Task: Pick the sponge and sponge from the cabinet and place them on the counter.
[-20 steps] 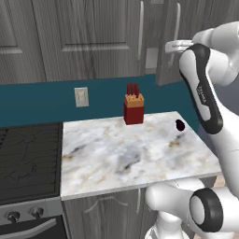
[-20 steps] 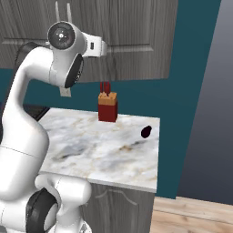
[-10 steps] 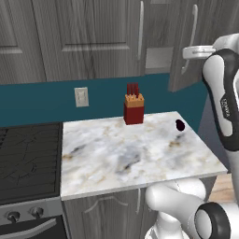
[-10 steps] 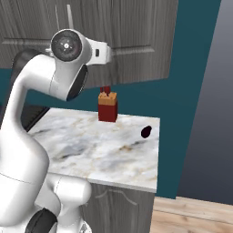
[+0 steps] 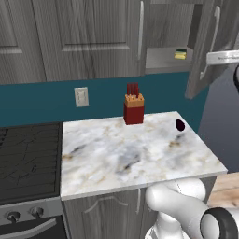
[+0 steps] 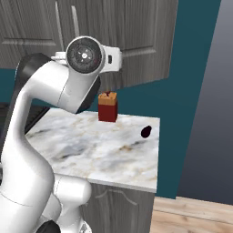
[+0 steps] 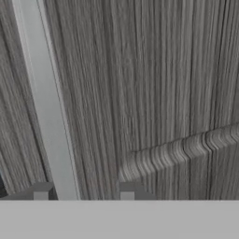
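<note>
While the gripper (image 7: 84, 189) is open around the thin silver bar handle (image 7: 46, 107) of the dark grey wood-grain cabinet door (image 5: 205, 46), pulling along the hinge arc is advisable.

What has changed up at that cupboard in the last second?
The cabinet door has swung out further, pulled by its silver handle, and a sponge on the shelf has come into sight. The hand stays open around the handle. The red block and the dark object on the counter haven't moved.

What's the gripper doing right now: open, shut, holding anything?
Gripper: open around the cabinet door handle, with the door swung partly open.
</note>
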Robot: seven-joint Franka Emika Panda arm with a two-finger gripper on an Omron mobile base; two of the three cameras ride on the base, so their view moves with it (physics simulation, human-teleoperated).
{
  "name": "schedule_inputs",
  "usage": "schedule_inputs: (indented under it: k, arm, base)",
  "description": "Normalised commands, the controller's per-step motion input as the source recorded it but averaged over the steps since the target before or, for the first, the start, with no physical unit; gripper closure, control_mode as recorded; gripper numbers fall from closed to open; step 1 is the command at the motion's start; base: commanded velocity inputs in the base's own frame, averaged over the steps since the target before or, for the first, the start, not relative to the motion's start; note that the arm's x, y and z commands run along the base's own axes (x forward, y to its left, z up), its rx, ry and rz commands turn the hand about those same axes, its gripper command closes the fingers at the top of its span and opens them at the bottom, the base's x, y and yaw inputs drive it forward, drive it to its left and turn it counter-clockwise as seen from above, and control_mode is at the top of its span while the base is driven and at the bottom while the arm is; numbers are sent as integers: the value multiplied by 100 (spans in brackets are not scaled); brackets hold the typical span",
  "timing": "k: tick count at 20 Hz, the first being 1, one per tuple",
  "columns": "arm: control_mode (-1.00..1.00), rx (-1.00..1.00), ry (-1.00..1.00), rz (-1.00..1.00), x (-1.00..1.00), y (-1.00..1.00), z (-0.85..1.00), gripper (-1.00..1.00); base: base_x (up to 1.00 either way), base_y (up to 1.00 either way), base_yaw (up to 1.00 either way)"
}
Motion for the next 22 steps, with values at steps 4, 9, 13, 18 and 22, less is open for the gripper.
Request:
schedule_inputs:
  k: [4,9,13,18,22]
  arm:
    - [-100,0,0,8,-22,-76,0,100]
    - [-100,1,0,10,-9,-51,0,100]
    - [-100,0,0,9,-4,-43,0,100]
    - [-100,2,0,9,-1,-35,0,100]
    - [-100,2,0,8,0,-19,0,100]
  base:
    - [0,0,0]
    - [0,0,0]
    - [0,0,0]
    - [0,0,0]
    - [0,0,0]
